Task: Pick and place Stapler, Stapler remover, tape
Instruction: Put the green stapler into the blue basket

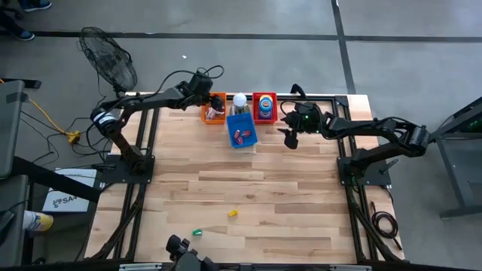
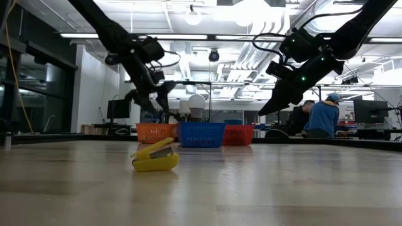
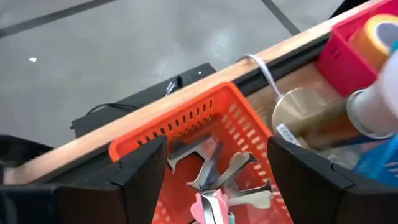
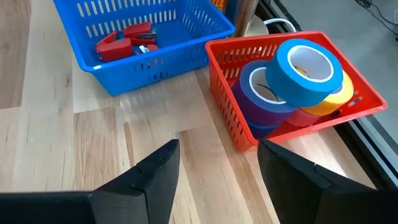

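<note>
Right wrist view, tape rolls (image 4: 292, 78) fill red basket (image 4: 227, 93), right gripper (image 4: 217, 158) spread.

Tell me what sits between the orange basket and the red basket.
The blue basket holding red staplers, with a white-topped object behind it, sits between the orange basket and red basket; high view.

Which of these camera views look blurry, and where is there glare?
Left wrist view: the white bulb and tape near the edge are soft, while the orange basket is clearer. Low view: bright ceiling lights flare, and the yellow stapler is sharp. Right wrist view: crisp, with sheen on the table.
</note>
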### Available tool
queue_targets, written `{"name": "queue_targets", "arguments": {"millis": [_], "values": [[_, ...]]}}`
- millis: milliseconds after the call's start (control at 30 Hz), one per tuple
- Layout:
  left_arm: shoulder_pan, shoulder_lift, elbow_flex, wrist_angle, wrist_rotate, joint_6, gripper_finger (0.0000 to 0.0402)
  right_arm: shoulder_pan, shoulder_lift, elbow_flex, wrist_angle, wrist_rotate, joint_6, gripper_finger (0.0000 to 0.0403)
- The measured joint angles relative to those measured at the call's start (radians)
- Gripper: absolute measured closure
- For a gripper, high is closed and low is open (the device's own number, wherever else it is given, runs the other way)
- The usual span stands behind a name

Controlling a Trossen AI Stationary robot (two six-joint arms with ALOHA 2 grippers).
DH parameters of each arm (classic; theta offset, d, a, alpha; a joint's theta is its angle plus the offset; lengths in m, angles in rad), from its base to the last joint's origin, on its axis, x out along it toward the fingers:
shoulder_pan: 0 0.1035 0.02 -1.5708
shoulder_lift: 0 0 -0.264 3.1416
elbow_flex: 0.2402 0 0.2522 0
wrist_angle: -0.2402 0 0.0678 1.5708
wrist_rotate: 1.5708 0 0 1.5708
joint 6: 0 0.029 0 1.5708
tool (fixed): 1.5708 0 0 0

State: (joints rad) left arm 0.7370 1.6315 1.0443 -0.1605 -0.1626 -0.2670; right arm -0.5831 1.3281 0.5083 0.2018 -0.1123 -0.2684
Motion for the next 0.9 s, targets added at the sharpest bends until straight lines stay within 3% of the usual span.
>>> {"name": "queue_targets", "arguments": {"millis": [433, 633, 900], "values": [[-0.212, -0.179, 0.022, -0.328, -0.058, 0.003, 0.0128, 0.0, 0.0, 0.0, -0.012, -0.003, -0.011, 0.0195], [-0.347, -0.234, 0.022, -0.539, -0.115, -0.095, 0.0128, 0.0, 0.0, 0.0, -0.013, -0.019, -0.013, 0.0195], [-0.57, -0.285, 0.022, -0.807, -0.063, -0.274, 0.0128, 0.0, 0.0, 0.0, -0.012, -0.055, -0.045, 0.0195]]}}
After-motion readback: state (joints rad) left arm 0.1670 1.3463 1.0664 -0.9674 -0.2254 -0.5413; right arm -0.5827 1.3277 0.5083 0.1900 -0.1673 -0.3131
